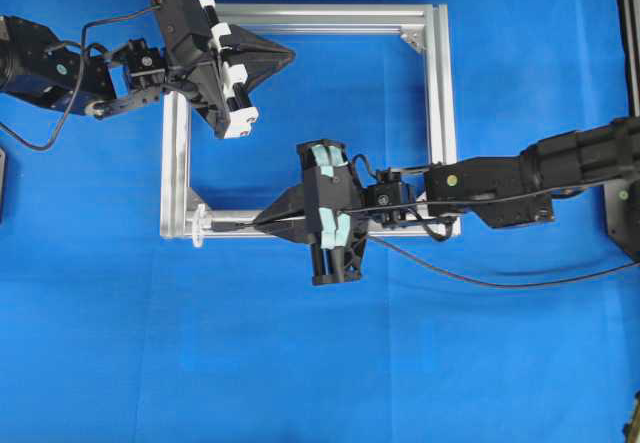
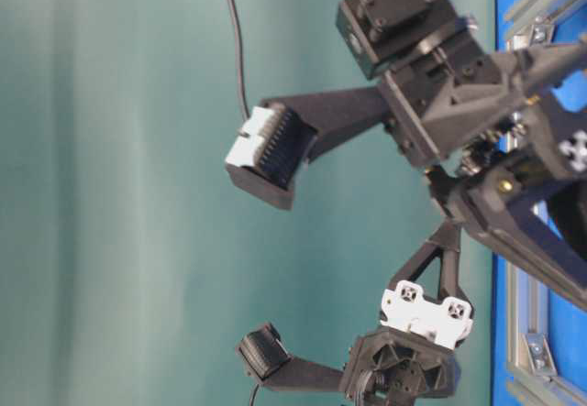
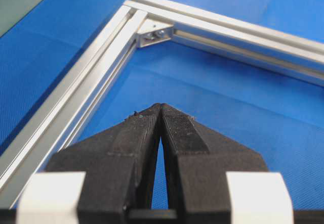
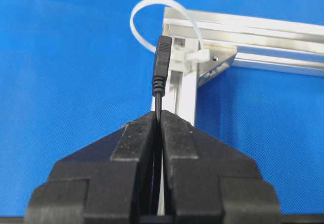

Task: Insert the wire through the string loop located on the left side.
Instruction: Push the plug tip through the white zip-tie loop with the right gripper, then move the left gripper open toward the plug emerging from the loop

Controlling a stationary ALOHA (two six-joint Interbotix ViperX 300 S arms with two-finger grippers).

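Note:
The wire (image 4: 162, 62) is a thin black cable with a slim plug tip, and my right gripper (image 4: 158, 114) is shut on it just behind the plug. The plug points at the string loop (image 4: 152, 11), a whitish band standing up from the corner of the silver frame (image 4: 263, 29). From overhead, the right gripper (image 1: 262, 220) lies along the frame's near bar. There the plug tip (image 1: 225, 226) stops just short of the string loop (image 1: 197, 225). My left gripper (image 1: 290, 56) hovers inside the frame's far left corner, shut and empty, with its tips (image 3: 161, 106) pressed together.
The silver square frame (image 1: 438, 113) lies on the blue cloth, with triangular brackets (image 3: 154, 33) in its corners. The wire's slack (image 1: 480, 281) trails right across the cloth under the right arm. Dark equipment (image 1: 625, 213) stands at the right edge.

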